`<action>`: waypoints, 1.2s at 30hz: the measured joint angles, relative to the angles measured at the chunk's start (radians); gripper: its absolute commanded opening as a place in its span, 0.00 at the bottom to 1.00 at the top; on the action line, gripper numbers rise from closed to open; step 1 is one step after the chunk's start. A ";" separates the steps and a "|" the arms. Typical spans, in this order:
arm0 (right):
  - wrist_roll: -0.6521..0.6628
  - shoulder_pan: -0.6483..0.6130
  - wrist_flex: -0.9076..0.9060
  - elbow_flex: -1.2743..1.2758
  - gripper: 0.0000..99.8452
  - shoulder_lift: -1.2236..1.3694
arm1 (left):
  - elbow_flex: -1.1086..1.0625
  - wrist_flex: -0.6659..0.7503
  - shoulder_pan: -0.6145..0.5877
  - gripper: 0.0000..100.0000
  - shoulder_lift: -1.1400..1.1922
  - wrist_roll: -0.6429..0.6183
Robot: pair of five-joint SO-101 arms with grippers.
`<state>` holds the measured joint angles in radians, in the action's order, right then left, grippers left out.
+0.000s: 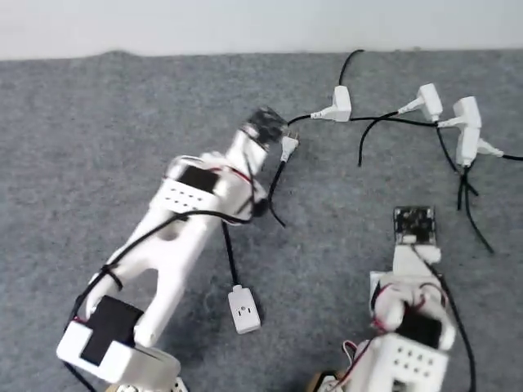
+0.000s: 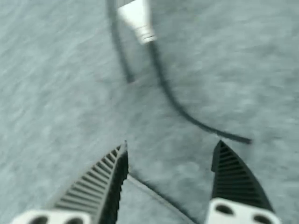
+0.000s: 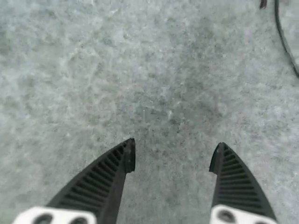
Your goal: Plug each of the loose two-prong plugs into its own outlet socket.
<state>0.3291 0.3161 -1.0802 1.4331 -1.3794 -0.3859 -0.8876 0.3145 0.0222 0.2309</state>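
Hovering w/ left hand (image 2: 171, 147) released just short of plug (image 2: 138, 18), mid counter (image 1: 98, 122) toward back edge; right hand (image 3: 175, 144) released too. Prob. light, stiff, slick body on springy cord (image 2: 163, 88): pinch body sides, not cord.

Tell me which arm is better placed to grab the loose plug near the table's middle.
Left. The left gripper is open with the white plug just ahead of it; the right gripper is open over bare carpet, farther off.
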 measured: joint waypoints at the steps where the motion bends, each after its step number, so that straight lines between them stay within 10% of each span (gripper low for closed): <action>1: 0.000 0.000 0.000 0.043 0.26 -0.066 | 0.000 0.000 0.020 0.29 0.002 0.000; 7: 0.000 -0.002 -0.066 0.184 0.26 -0.416 | 0.008 0.048 0.118 0.29 0.086 0.000; 36: 0.009 -0.078 -0.101 0.184 0.26 -0.405 | 0.341 0.043 0.051 0.29 0.425 -0.124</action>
<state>0.3383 0.2378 -1.1815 1.6172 -1.7845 -0.0453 -0.8447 0.3652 0.4473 0.1066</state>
